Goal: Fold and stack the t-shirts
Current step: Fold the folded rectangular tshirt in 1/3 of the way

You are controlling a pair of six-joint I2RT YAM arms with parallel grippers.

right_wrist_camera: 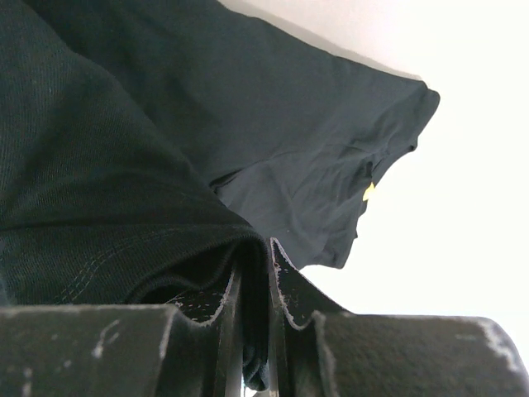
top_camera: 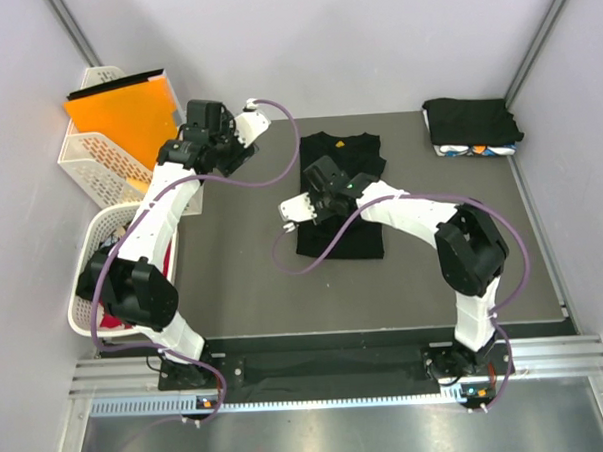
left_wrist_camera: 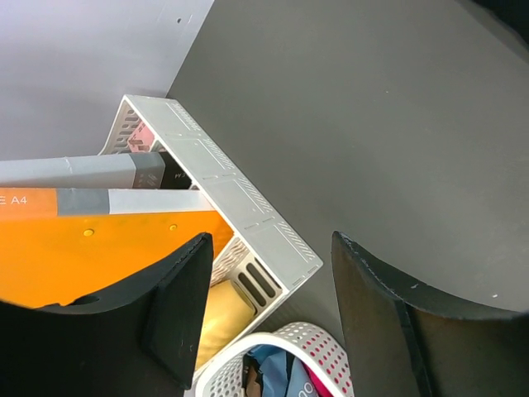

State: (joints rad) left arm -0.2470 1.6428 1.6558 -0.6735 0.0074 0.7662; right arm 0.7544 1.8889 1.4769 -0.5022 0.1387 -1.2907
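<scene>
A black t-shirt [top_camera: 343, 209] lies partly folded in the middle of the grey table [top_camera: 244, 279], collar towards the back. My right gripper [top_camera: 324, 177] hangs over its upper left part. In the right wrist view this gripper [right_wrist_camera: 252, 277] is shut on a raised fold of the black t-shirt [right_wrist_camera: 273, 124], and a small yellow tag [right_wrist_camera: 369, 192] shows at the collar. My left gripper [top_camera: 205, 118] is up at the back left, open and holding nothing [left_wrist_camera: 273, 314]. A stack of folded t-shirts [top_camera: 472, 126], black on top, sits at the back right corner.
A white lattice basket [top_camera: 98, 155] at the back left holds an orange folder [top_camera: 126, 114]. In front of it, a round white basket [top_camera: 89, 295] holds red and blue clothes. Both baskets show under the left fingers [left_wrist_camera: 248, 215]. Grey walls close in the table.
</scene>
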